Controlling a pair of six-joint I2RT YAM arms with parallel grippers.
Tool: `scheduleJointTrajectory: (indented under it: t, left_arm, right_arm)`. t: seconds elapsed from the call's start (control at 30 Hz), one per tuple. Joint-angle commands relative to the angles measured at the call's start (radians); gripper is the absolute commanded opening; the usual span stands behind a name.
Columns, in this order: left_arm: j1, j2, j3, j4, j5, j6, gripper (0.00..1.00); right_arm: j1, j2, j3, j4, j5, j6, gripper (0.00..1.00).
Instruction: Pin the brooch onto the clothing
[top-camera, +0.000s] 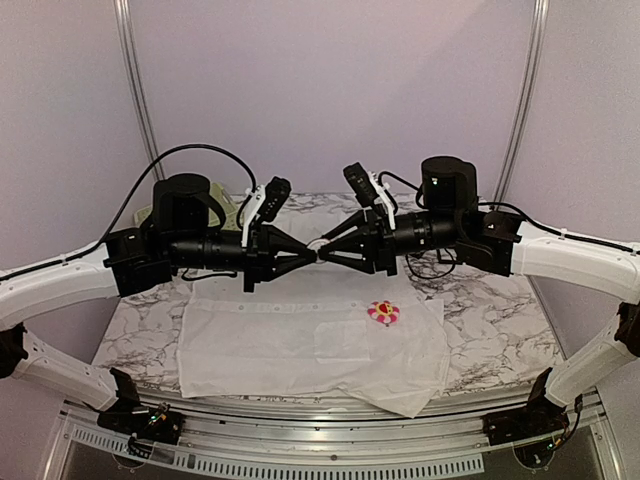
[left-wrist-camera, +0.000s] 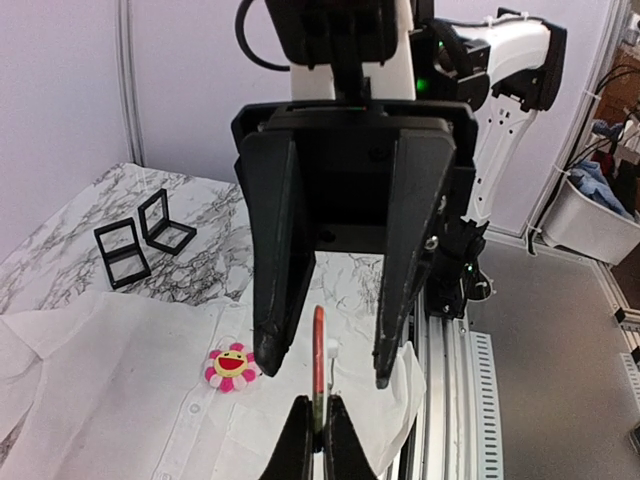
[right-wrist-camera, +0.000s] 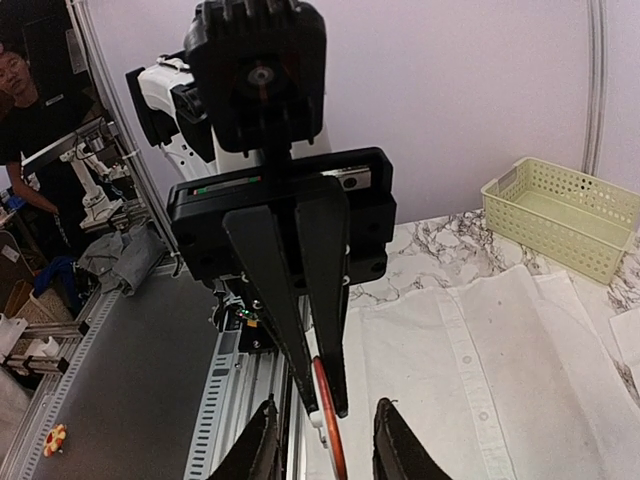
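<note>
The clothing, a white button-front shirt (top-camera: 270, 340), lies flat on the marble table. Above it, in mid-air, the two arms meet tip to tip. My left gripper (left-wrist-camera: 319, 405) is shut on the brooch (left-wrist-camera: 319, 360), a thin red-rimmed disc seen edge-on with a small white clasp (left-wrist-camera: 331, 349) on its side. My right gripper (right-wrist-camera: 325, 410) is open, with one finger on each side of the brooch (right-wrist-camera: 330, 440) and a gap on both sides. A pink and yellow smiling flower badge (top-camera: 383, 313) rests on the shirt near the chest pocket.
A pale green basket (right-wrist-camera: 560, 215) sits at the table's back left corner. Two small black frames (left-wrist-camera: 125, 252) stand on the marble beyond the shirt (left-wrist-camera: 120, 400). Metal rails run along the table's near edge (top-camera: 330, 435). A person (right-wrist-camera: 25, 95) stands off the table's near side.
</note>
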Motion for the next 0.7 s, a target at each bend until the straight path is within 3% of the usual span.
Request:
scheduleJointTrajectory:
  t: [0.0, 0.1, 0.67]
  left_arm:
    - [-0.019, -0.021, -0.015, 0.015, 0.0, 0.01, 0.0]
    - [-0.019, -0.023, -0.019, 0.025, 0.001, 0.011, 0.0]
    - [-0.036, -0.031, -0.024, 0.025, -0.007, 0.056, 0.0]
  right_arm:
    - [0.006, 0.001, -0.015, -0.002, -0.021, -0.006, 0.33]
    - [0.007, -0.002, -0.025, -0.008, -0.025, -0.006, 0.35]
    - [0.005, 0.018, -0.014, -0.009, 0.024, -0.002, 0.11]
